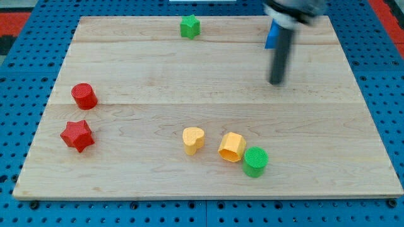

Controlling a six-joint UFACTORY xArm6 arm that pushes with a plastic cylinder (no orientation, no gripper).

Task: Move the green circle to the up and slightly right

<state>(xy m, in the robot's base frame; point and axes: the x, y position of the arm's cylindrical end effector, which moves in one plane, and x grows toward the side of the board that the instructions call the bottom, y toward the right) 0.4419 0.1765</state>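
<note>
The green circle sits near the tabletop's bottom edge, right of centre, touching the yellow hexagon on its left, with the task seemingly not yet begun. My tip hovers well apart from it, toward the top right corner beside a partly hidden blue block. There is no hand to clench, only a bare rod.

Bright, even overhead light on tabletop; soft short shadows under blocks, no hard glare. Rod w/ my tip motion-blurred; rest sharp, slight edge softness.
</note>
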